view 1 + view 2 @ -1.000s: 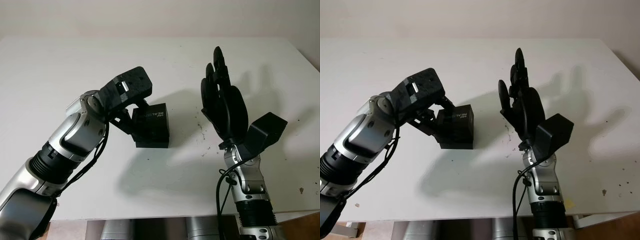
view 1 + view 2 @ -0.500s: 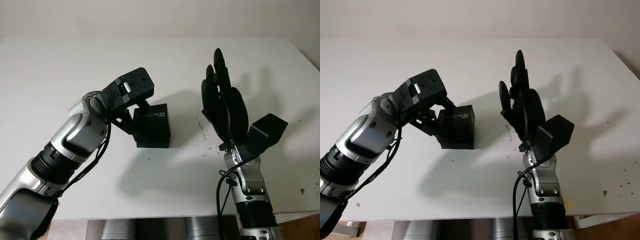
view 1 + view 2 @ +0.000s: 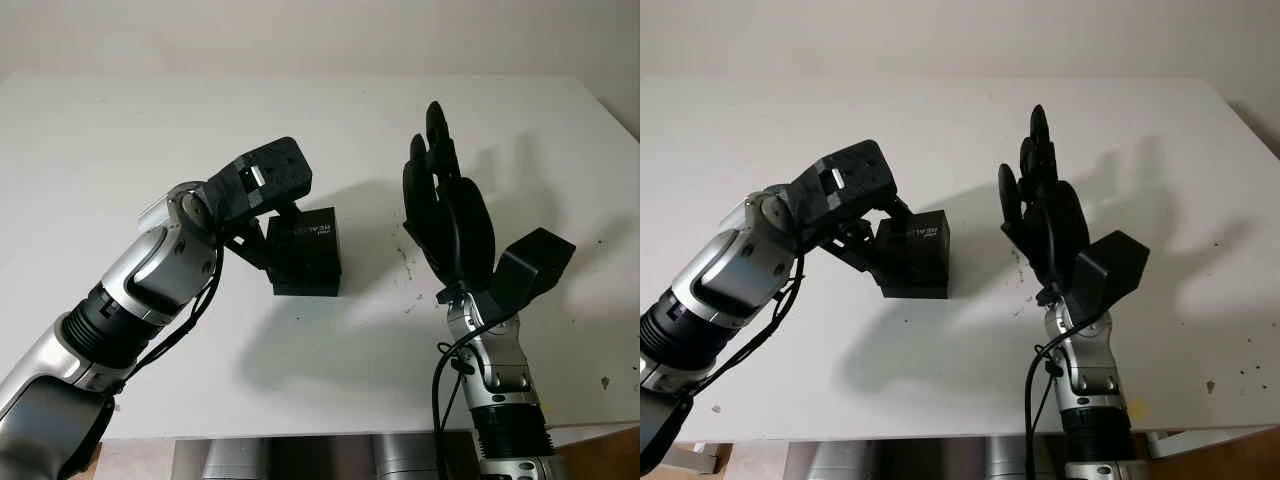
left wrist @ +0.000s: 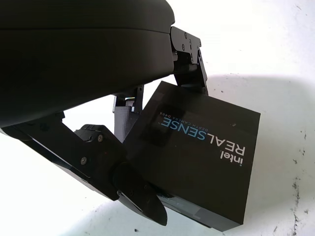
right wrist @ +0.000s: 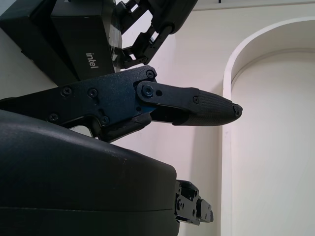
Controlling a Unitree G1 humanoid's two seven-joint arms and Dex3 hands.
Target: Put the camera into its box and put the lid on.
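Likely a lab or test room: bare white table (image 3: 120, 130), plain pale wall (image 5: 275, 147) behind.

Box (image 3: 305, 252) on table (image 3: 120, 140), between left robot hand (image 3: 262, 200) and right robot hand (image 3: 447, 210)

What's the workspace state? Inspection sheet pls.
Surface: white table, small dark specks near the right hand.
Job's things: black Intel RealSense box, lid on, standing on the table; camera itself not seen.
Clutter: nothing seen.
Hands: left hand at the box, fingers against its sides; right hand open, raised upright right of the box.
Cables: black cables along both forearms.
Surroundings: cream wall behind the table.
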